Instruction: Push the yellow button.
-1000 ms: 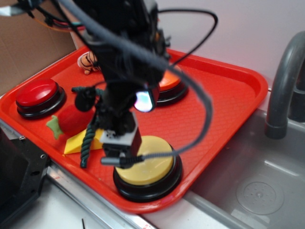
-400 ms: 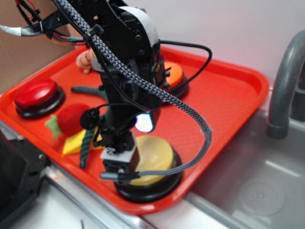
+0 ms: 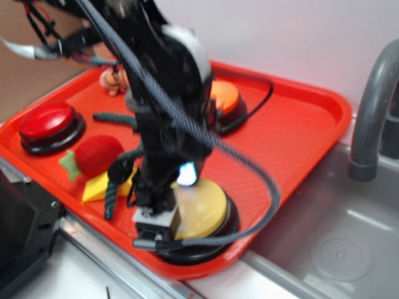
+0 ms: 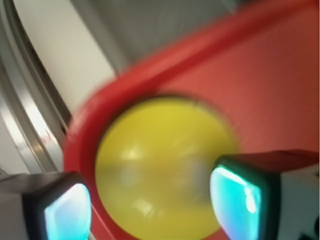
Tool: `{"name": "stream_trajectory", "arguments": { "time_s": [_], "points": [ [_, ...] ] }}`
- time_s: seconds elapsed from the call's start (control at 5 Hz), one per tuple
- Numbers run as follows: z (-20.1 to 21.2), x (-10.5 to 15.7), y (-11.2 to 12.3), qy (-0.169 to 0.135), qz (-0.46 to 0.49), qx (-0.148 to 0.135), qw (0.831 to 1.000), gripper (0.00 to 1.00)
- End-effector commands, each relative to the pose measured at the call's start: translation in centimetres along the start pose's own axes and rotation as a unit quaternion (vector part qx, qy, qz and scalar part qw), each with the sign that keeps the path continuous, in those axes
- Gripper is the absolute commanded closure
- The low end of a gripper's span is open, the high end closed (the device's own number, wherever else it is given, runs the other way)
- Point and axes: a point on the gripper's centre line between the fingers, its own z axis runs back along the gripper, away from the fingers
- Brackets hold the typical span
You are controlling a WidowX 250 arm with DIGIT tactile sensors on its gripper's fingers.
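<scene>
On the red tray (image 3: pixel 299 131), only the wrist view shows the yellow button (image 4: pixel 160 165) between parted jaws.

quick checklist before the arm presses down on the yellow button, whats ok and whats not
1. Target is right: the tool is over the large round pale-yellow domed plastic button on its black base, not the orange dome button: ok.
2. Centring: in the wrist view the dome sits between the two fingers: ok.
3. Contact with the dome: both views are blurred: cannot tell.
4. Tool state: fingers stand apart: ok if pressing with an open tool is intended.
5. Neighbours: the small yellow wedge block and the red strawberry toy lie left of the button, apart from it: ok.
6. Black braided cable loops beside the button: cannot tell if it will snag.
</scene>
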Motion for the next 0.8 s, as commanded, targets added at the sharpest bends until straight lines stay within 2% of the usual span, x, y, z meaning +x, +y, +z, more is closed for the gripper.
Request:
{"name": "stream_trajectory", "arguments": {
  "time_s": [0.0,0.2,0.4,0.6],
  "points": [
    [-0.7,-1.4,-0.8,0.000,0.001,-0.004,1.000,0.00],
    [0.7,-0.9,-0.8,0.001,-0.005,0.005,1.000,0.00],
    [2.4,-0.3,-0.6,0.003,-0.012,0.026,1.000,0.00],
    [1.7,-0.7,-0.7,0.011,-0.008,0.016,1.000,0.00]
  ]
}}
